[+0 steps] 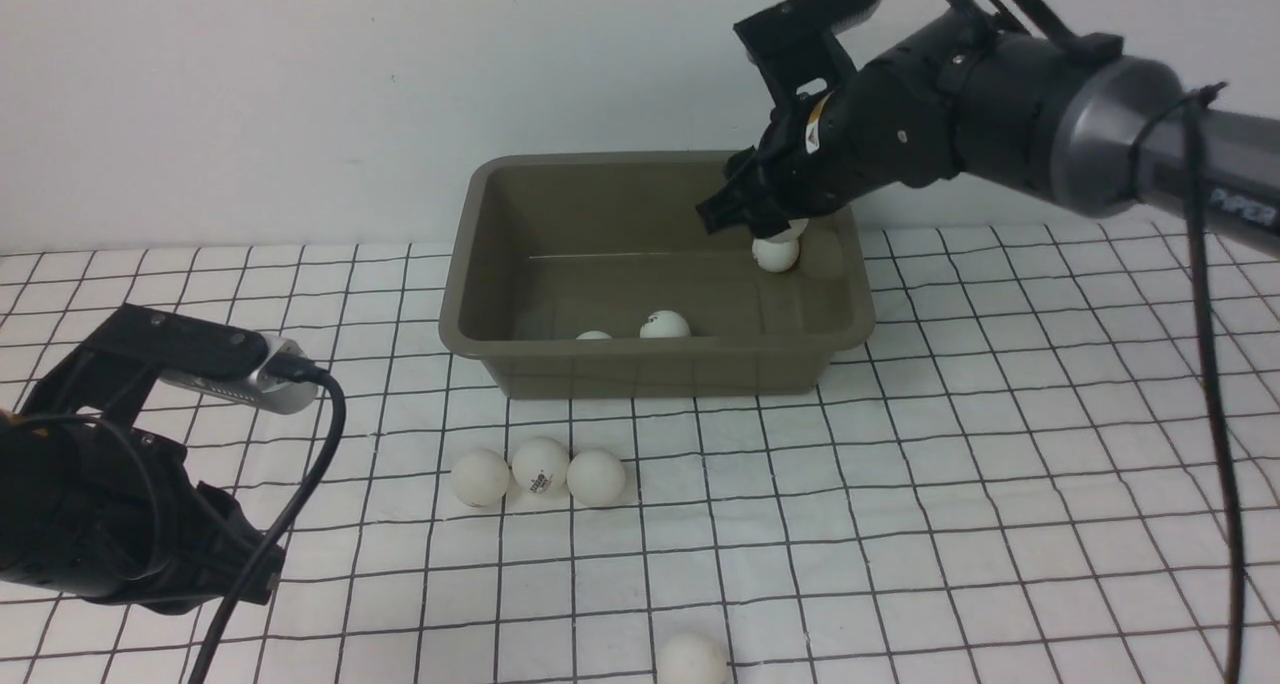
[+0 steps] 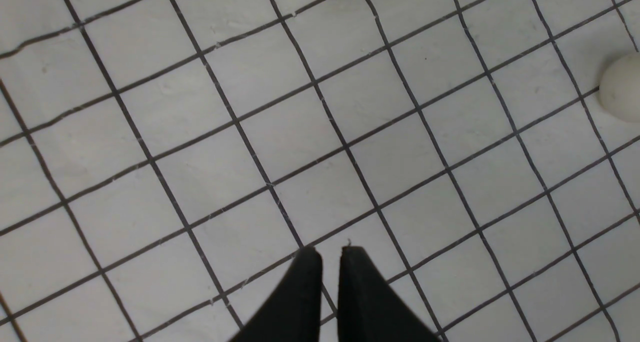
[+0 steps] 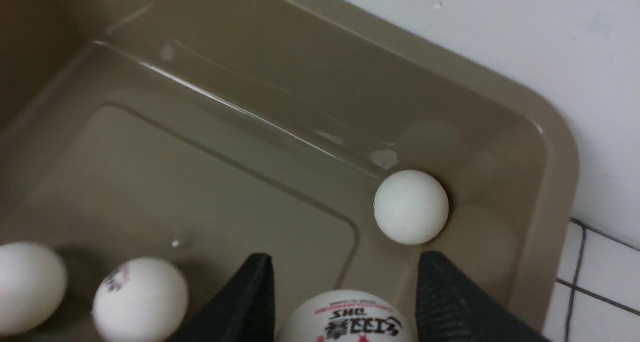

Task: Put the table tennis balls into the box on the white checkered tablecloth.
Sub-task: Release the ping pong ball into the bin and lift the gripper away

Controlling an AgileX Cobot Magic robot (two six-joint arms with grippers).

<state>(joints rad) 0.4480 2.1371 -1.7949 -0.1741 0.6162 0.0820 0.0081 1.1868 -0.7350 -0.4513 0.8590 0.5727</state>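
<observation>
My right arm reaches forward and down over the box (image 1: 660,159). My right pincer (image 3: 345,256) grips 1 printed ball (image 3: 345,317), with the corner wall close ahead and a second ball (image 3: 411,207) just beyond its tips. My left pincer (image 2: 327,252) hangs closed and empty above open cloth (image 2: 200,132).

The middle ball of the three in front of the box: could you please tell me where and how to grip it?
Likely from straight above, closing on the near and far sides of the middle ball at its widest; the left neighbour and right neighbour crowd its other sides, blocking fingers.
</observation>
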